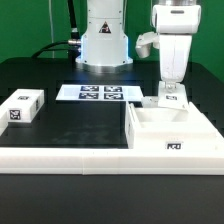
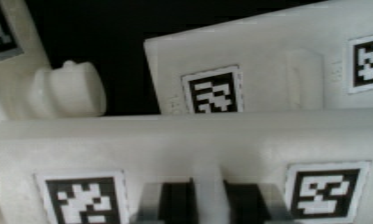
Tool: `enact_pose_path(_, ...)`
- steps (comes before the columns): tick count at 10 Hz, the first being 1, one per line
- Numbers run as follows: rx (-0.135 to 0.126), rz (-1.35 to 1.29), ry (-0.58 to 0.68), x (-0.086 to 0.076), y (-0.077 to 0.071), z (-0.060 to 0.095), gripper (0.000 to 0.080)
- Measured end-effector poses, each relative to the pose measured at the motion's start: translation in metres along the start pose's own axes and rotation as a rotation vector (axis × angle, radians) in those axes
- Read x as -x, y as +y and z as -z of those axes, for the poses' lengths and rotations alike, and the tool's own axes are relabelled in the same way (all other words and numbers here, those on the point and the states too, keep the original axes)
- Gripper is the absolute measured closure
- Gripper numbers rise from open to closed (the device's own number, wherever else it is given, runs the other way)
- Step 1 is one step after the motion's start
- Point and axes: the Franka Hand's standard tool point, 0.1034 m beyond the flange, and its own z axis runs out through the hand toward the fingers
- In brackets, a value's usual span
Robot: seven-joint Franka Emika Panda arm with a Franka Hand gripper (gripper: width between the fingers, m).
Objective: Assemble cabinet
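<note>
The cabinet body (image 1: 150, 128) is a large open white box at the exterior view's right, with a tag on its front wall. My gripper (image 1: 172, 90) hangs over the body's far right corner, shut on a small white tagged panel (image 1: 172, 99) that sits at the body's back edge. In the wrist view the two dark fingers (image 2: 174, 205) pinch a white strip of this panel (image 2: 94, 150) between two tags, with my gripper (image 2: 209, 198) centred on it. Beyond it is another white tagged piece (image 2: 254, 70) and a round white knob (image 2: 66, 85). A small white tagged block (image 1: 22, 105) lies at the left.
The marker board (image 1: 100, 93) lies flat at the back middle, in front of the robot base (image 1: 105, 40). A long low white L-shaped rail (image 1: 70, 156) runs along the front and meets the cabinet body. The table mat is black.
</note>
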Motion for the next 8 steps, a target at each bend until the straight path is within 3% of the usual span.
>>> enact_pose_path(5, 0.011, 0.086, 0.012, -0.002, 0.019, 0.0, 0.0729)
enact_pose_path(8, 0.013, 0.081, 0.013, -0.002, 0.019, 0.0, 0.0729)
